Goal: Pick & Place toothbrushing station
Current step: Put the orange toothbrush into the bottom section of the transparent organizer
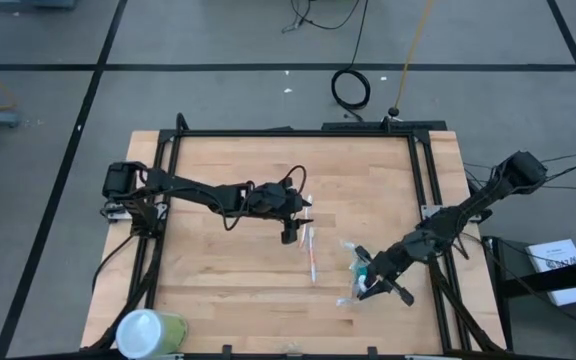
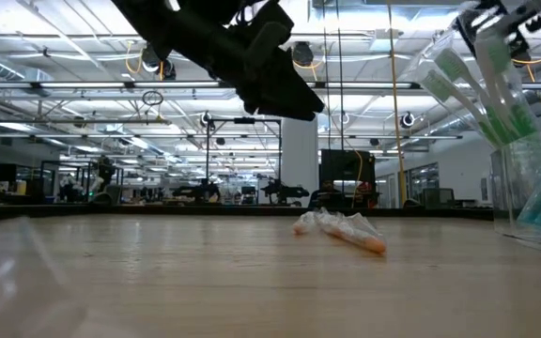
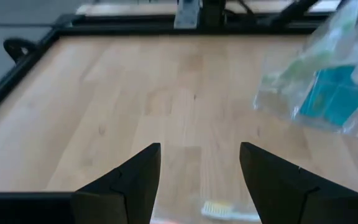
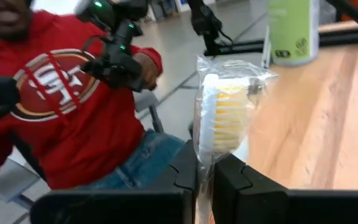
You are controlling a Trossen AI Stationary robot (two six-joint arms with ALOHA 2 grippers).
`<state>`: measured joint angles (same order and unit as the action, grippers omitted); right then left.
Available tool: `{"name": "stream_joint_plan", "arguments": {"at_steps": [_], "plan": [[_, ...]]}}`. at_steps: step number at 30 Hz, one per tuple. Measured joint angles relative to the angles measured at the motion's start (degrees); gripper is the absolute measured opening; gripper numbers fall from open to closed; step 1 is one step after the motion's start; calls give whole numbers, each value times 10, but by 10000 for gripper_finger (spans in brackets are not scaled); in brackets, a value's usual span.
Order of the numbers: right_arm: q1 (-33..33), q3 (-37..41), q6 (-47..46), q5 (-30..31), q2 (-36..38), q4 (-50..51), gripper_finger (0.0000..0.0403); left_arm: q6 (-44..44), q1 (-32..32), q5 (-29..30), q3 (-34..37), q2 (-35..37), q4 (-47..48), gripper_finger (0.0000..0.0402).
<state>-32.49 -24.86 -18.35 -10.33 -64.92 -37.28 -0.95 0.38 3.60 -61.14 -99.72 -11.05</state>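
A wrapped toothbrush with an orange end (image 1: 312, 255) (image 2: 346, 230) lies flat on the wooden table near its middle. My left gripper (image 1: 290, 238) (image 3: 199, 146) hangs open just above and beside it, touching nothing. The brush's head (image 3: 219, 210) shows below its fingers. To the right stands a clear plastic holder (image 1: 356, 264) (image 2: 533, 178) (image 3: 328, 81) with teal tubes and green toothbrushes. My right gripper (image 1: 368, 288) (image 4: 206, 158) is near the holder's near side, shut on another wrapped toothbrush (image 4: 222, 112). My right gripper pinches a toothbrush in a clear wrapper between its two fingers, on the neck just below the bristle head (image 4: 205, 163). The yellow-and-white bristle head stands out past the fingertips. The brush is lifted clear of the table.
A large yellow-green container with a white top (image 1: 148, 332) (image 4: 293, 28) stands at the table's near left corner. A black frame (image 1: 298, 132) runs round the tabletop. A person in a red sweatshirt (image 4: 61, 106) sits beyond the table's near edge.
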Motion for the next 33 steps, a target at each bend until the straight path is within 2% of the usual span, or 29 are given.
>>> {"name": "stream_joint_plan", "arguments": {"at_steps": [9, 22, 28, 33], "plan": [[2, 1, 0, -1, -42, -6, 61, -2, 2, 0, 1, -13, -5, 228], [2, 1, 73, -3, -31, -53, 164, -3, 2, 0, 1, -11, -8, 227], [2, 1, 82, -2, 16, -68, 175, -3, 2, 0, 1, -11, -7, 228], [2, -8, 90, 11, 28, -98, 157, -3, 2, 0, 1, -11, -7, 228]]}}
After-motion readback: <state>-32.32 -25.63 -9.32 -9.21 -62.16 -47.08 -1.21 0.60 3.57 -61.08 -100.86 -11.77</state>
